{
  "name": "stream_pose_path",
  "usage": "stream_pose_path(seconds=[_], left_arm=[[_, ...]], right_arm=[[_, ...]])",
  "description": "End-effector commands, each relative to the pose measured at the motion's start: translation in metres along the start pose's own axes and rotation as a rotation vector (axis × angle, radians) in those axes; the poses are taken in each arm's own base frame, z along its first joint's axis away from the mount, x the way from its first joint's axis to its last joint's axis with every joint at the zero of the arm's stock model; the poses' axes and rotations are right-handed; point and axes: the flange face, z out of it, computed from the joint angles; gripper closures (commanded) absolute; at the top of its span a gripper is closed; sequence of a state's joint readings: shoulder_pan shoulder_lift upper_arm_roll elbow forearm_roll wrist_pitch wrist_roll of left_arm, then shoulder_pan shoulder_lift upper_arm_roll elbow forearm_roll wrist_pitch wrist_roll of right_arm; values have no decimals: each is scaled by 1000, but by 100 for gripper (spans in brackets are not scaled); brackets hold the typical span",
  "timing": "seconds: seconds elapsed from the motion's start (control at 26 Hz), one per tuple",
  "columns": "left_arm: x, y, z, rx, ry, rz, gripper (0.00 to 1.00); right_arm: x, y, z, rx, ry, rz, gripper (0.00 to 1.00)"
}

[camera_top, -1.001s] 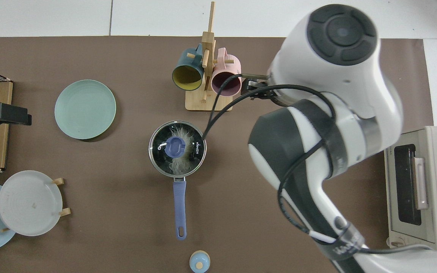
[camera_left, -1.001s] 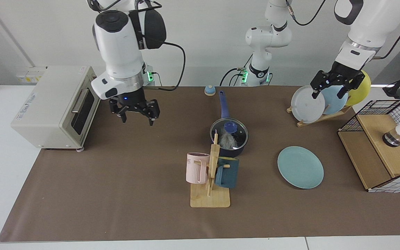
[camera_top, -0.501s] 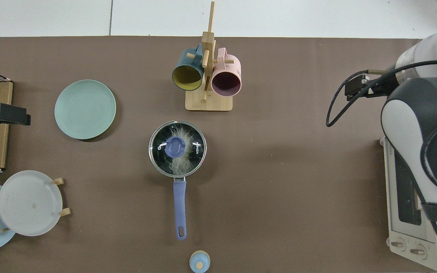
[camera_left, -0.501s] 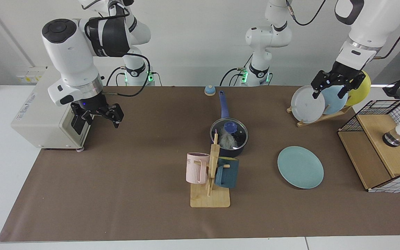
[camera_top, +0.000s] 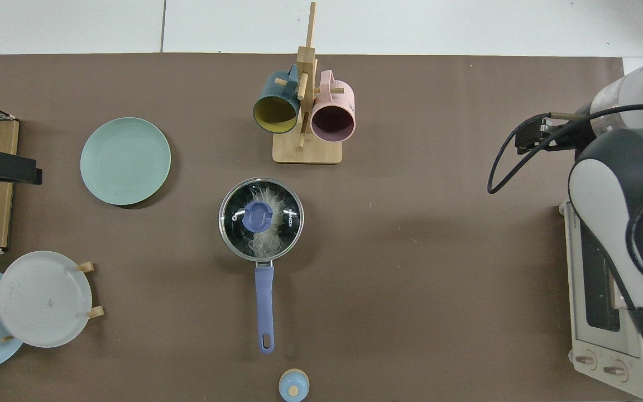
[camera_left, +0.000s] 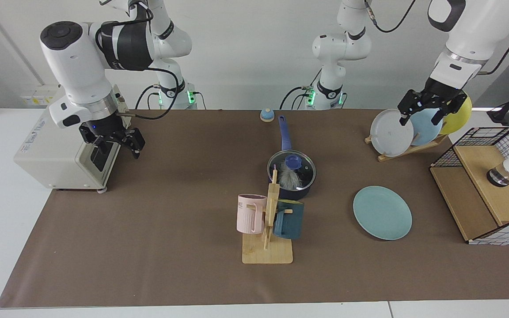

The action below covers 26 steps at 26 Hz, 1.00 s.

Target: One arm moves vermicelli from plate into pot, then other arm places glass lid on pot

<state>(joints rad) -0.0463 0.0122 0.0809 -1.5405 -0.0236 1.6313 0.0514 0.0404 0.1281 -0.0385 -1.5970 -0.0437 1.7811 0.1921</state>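
Note:
The dark navy pot (camera_left: 296, 191) (camera_top: 231, 245) stands mid-table with its blue handle pointing toward the arm bases. The glass lid (camera_left: 306, 170) (camera_top: 289, 219) with a blue knob rests on it. The white vermicelli (camera_left: 287, 177) (camera_top: 264, 241) shows through the glass, inside the pot. The teal plate (camera_left: 382, 213) (camera_top: 125, 161) lies bare beside the pot. My right gripper (camera_left: 115, 148) hangs open and holds nothing, in front of the toaster oven and far from the pot. My left gripper (camera_left: 419, 118) hovers open over the plate rack, holding nothing. In the top view my right gripper shows in part near the right edge.
A wooden mug tree (camera_left: 268, 229) (camera_top: 306, 106) with a pink and a dark teal mug stands just in front of the pot. A toaster oven (camera_left: 55, 141) (camera_top: 606, 296), a rack of plates (camera_left: 407, 130) (camera_top: 39, 298), a wire-and-wood box (camera_left: 484, 190) and a small blue-capped object (camera_left: 267, 115) (camera_top: 293, 385) ring the mat.
My right arm has swung away from the pot area to the toaster oven, gripper open throughout. The left gripper stayed at the same height. Pot, lid, vermicelli and plate stayed put.

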Motion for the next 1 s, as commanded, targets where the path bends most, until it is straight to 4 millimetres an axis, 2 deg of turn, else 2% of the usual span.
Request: stream_pose_path(seconds=[0.0, 0.12, 0.35, 0.42, 0.96], left_arm=[[-5, -2, -3, 18, 2, 7, 0], [-5, -2, -3, 18, 2, 7, 0], [-5, -6, -2, 18, 0, 1, 0], [-5, -1, -2, 18, 0, 10, 0], [-3, -2, -1, 20, 2, 9, 0]], right_arm=[[-19, 6, -15, 0, 21, -33, 1], [-24, 6, -21, -2, 7, -35, 1], [-19, 14, -26, 1, 23, -40, 1], [-19, 14, -26, 2, 20, -40, 1], [-21, 13, -26, -2, 2, -42, 1]])
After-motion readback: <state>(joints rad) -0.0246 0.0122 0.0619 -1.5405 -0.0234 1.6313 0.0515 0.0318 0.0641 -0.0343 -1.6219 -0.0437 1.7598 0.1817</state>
